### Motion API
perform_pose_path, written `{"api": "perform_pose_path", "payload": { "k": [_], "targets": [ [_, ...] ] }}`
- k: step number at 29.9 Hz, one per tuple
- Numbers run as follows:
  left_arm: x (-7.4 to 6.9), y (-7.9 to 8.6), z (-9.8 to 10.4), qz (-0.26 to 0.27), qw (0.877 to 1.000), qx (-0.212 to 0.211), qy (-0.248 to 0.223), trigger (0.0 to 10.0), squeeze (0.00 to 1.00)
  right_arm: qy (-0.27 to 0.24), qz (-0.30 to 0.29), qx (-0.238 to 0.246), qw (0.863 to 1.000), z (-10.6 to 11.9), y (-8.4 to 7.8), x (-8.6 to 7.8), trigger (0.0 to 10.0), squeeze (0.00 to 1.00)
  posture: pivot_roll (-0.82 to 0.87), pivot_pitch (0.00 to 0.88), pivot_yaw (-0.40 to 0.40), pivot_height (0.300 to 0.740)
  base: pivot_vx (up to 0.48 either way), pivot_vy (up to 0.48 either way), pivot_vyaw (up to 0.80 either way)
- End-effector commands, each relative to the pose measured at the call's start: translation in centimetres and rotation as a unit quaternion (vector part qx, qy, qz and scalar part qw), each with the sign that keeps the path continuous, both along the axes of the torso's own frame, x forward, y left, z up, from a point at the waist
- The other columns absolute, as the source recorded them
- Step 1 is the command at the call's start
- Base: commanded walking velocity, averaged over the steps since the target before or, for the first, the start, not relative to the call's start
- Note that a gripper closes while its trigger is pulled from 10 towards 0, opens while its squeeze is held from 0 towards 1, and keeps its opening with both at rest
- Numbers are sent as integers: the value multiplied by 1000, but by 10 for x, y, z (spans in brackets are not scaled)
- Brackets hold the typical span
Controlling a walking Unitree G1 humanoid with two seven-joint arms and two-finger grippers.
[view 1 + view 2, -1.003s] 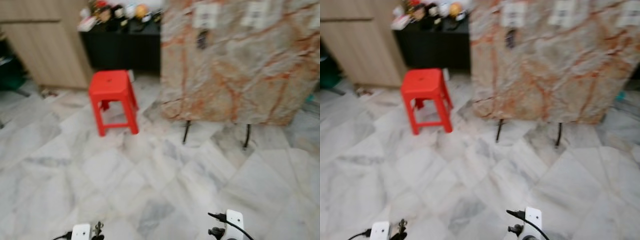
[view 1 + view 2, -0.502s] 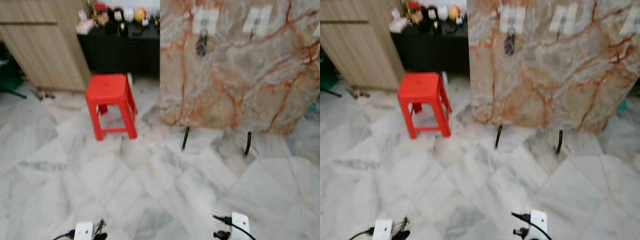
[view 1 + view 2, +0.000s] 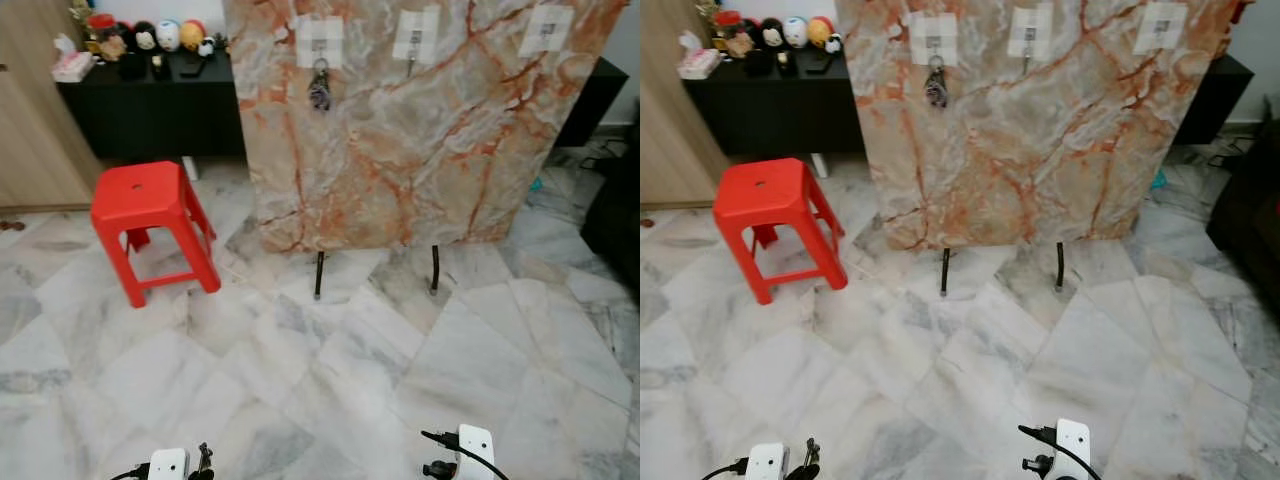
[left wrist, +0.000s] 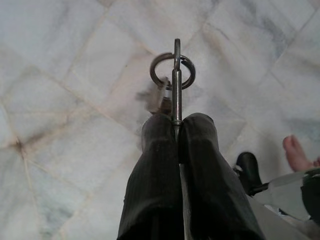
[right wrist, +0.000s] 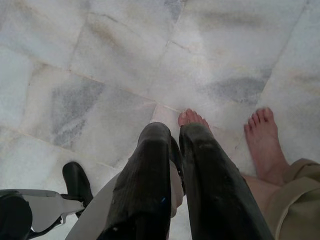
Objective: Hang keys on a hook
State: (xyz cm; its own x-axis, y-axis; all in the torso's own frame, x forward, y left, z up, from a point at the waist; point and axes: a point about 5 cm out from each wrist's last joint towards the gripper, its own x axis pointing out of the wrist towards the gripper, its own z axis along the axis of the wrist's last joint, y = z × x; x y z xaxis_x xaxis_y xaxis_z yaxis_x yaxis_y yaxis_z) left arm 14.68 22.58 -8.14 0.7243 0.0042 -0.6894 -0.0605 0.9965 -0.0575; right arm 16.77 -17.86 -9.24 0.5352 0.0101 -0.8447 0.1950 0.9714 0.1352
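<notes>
While pinched, keys (image 4: pixel 172 80) (left end effector (image 4: pixel 178 131))

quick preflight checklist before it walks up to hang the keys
1. Keys held: ok. The left claw is shut on the keys, with the ring sticking out past the fingertips.
2. Free hook: ok. On the marble board, the middle hook and right hook look bare; the left hook already carries a bunch.
3. Path to board: ok. The floor ahead looks open; the red stool stands off to the left.
4. Board stability: cannot tell. It rests on thin black legs.
5. Right claw: ok, shut and holding nothing.
6. Person nearby: not ok. Bare feet stand close beside the robot.
</notes>
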Motion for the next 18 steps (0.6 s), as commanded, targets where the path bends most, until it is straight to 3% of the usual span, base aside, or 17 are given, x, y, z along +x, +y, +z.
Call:
{"api": "perform_pose_path", "payload": {
  "k": [1,3,11,12,13,14,15,18],
  "targets": [
    [-4,3,-1,-10,1000,14,11,10000,0,7,-3,2,1000,-1,0,-3,10000,0,-52,69,-1,740,0,-472,-756],
    [-5,3,-1,-7,1000,11,11,10000,0,7,-4,3,1000,-2,0,-3,10000,0,-60,74,3,740,0,-480,-763],
    [-5,2,-1,-17,1000,10,11,10000,0,11,-5,-2,1000,-2,-2,-5,10000,0,-49,78,0,740,0,0,-758],
    [0,1,0,-16,1000,10,7,10000,0,10,-4,-2,1000,-2,-2,-4,10000,0,-52,79,4,740,0,0,-756],
    [39,-10,13,-29,999,11,-22,10000,0,6,-5,0,1000,-1,-1,-2,10000,0,-55,79,6,740,0,0,-756],
    [39,-10,13,-29,999,11,-22,10000,0,6,-5,0,1000,-1,-1,-2,10000,0,-55,79,6,740,0,0,-756],
    [60,-15,22,-40,998,13,-38,10000,0,3,-6,1,1000,0,-1,-1,10000,0,-56,78,7,740,0,0,-756],
    [68,-17,27,-53,997,15,-53,10000,0,-4,-7,4,1000,1,0,3,10000,0,-54,77,7,740,0,0,-756]
  ]
}}
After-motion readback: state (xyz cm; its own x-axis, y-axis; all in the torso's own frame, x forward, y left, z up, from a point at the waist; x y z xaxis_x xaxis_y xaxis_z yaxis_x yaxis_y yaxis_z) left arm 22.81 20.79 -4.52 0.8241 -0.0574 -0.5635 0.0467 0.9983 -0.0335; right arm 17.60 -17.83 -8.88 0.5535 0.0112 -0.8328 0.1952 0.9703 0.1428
